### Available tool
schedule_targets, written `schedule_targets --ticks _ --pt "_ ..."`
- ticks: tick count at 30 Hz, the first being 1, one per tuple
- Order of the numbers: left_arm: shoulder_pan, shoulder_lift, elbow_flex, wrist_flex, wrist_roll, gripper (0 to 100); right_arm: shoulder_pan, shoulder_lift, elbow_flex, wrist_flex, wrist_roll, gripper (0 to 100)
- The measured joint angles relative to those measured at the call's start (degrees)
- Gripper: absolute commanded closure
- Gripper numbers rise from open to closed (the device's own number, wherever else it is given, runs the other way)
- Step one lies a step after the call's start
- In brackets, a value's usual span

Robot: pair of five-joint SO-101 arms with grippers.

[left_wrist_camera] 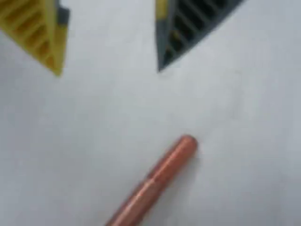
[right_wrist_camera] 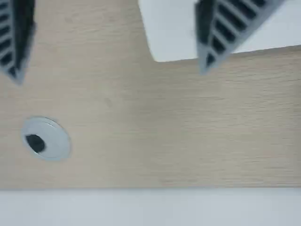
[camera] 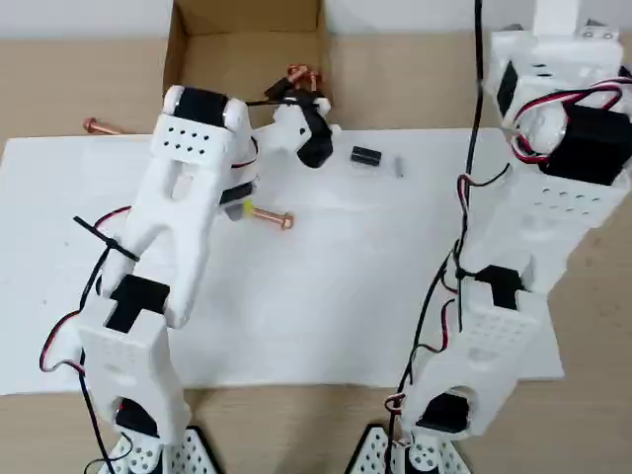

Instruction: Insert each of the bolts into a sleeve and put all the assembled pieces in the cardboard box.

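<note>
A copper bolt (camera: 272,218) lies on the white sheet (camera: 326,296). My left gripper (camera: 245,204) hangs just over its near end. In the left wrist view the left gripper (left_wrist_camera: 108,70) is open, its yellow finger (left_wrist_camera: 42,37) and dark finger (left_wrist_camera: 188,28) apart above the bolt (left_wrist_camera: 155,181). Another bolt (camera: 100,126) rests on the wood at the far left. A black sleeve (camera: 365,155) and a small grey piece (camera: 400,166) lie on the sheet. Copper pieces (camera: 301,75) sit at the near right corner of the cardboard box (camera: 180,44). My right gripper (right_wrist_camera: 110,75) is open over bare wood.
The right arm (camera: 553,188) stretches along the table's right side, past the sheet's edge. Below its gripper a silver grommet (right_wrist_camera: 45,139) is set in the wood, with a corner of the sheet (right_wrist_camera: 174,28) beside it. The left arm's white wrist part (camera: 301,128) overhangs the box's front.
</note>
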Motion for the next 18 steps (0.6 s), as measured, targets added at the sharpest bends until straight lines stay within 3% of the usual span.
schedule_targets --ticks 6,18 --pt "1.5 0.0 -0.1 0.0 -17.1 86 1.3 0.0 0.0 0.0 0.0 72.3" --pt "5.2 0.0 9.8 -11.5 -18.5 86 1.5 -9.7 4.0 0.0 0.0 72.3"
